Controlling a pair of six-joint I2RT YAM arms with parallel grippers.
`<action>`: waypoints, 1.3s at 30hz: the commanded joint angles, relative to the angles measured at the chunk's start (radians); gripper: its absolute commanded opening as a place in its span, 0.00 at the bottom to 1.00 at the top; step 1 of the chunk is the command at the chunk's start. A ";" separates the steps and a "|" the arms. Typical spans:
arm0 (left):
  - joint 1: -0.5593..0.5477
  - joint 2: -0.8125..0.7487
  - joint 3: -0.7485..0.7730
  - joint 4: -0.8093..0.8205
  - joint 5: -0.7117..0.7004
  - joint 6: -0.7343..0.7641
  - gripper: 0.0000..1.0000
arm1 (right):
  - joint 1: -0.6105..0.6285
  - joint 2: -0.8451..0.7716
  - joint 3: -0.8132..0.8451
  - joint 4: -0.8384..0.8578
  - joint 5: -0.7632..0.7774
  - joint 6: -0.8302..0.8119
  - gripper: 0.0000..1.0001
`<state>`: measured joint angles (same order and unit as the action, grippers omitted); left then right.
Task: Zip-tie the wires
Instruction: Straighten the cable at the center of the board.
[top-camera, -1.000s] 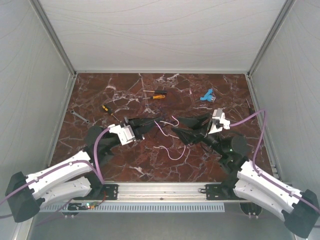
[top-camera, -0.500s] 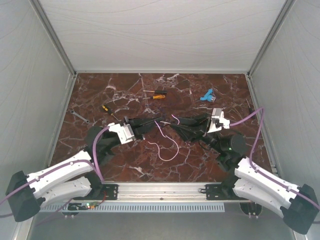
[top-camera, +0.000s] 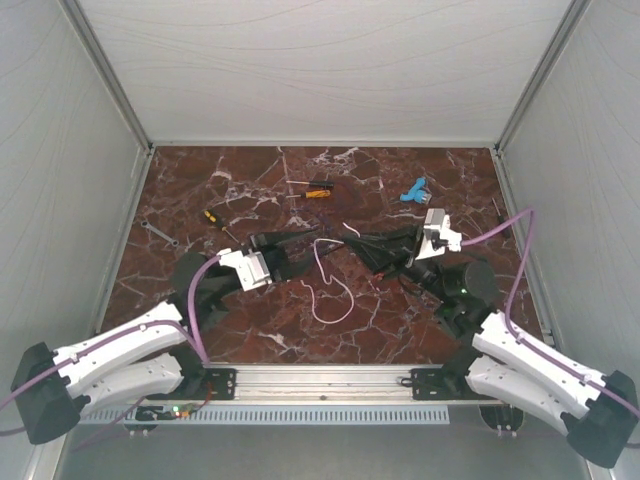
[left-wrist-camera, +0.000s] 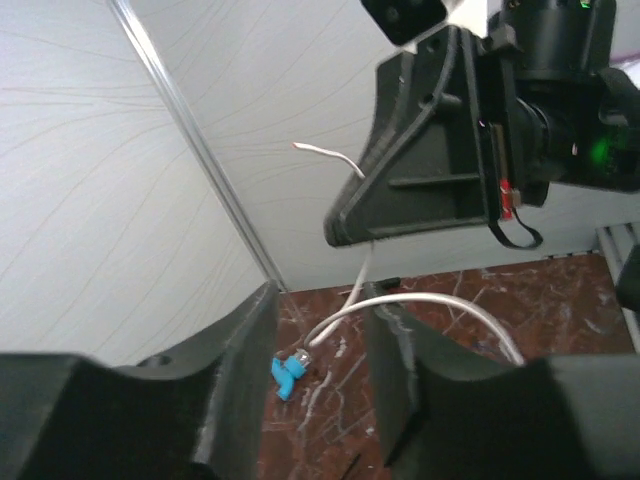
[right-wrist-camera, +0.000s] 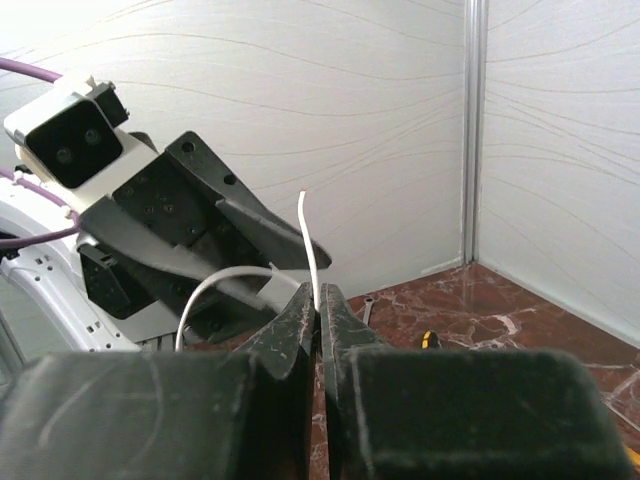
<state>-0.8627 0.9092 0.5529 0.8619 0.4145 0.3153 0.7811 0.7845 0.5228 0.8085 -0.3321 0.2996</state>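
The wires (top-camera: 335, 300) show as one thin pale strand that hangs in a loop to the marble floor between the arms. My right gripper (top-camera: 348, 240) is shut on the strand's upper part. In the right wrist view the jaws (right-wrist-camera: 320, 295) pinch it, and its white tip (right-wrist-camera: 310, 240) sticks up above them. My left gripper (top-camera: 305, 238) faces the right one closely and stands open. In the left wrist view the strand (left-wrist-camera: 440, 300) curves across the gap between its fingers (left-wrist-camera: 320, 300), resting at the right finger and not clamped. No zip tie can be told apart.
A blue connector (top-camera: 413, 190) lies at the back right, also seen as the blue piece (left-wrist-camera: 288, 372) between my left fingers. Two orange-handled screwdrivers (top-camera: 318, 190) (top-camera: 212, 218) and a small wrench (top-camera: 160, 235) lie at the back and left. White walls enclose the floor.
My right gripper has shut on the strand. My left gripper has opened. The hanging loop has shifted left.
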 joint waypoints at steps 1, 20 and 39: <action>-0.005 -0.030 0.002 -0.012 0.071 0.071 0.52 | 0.007 -0.067 0.095 -0.202 0.081 -0.079 0.00; -0.005 0.029 0.017 -0.250 0.057 0.254 0.80 | 0.008 -0.389 0.258 -0.910 0.524 -0.234 0.00; -0.004 0.050 0.011 -0.254 0.082 0.245 1.00 | 0.008 -0.663 0.189 -1.410 1.243 0.158 0.00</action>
<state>-0.8635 0.9581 0.5491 0.5724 0.4686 0.5510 0.7834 0.1879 0.7429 -0.4919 0.6804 0.2855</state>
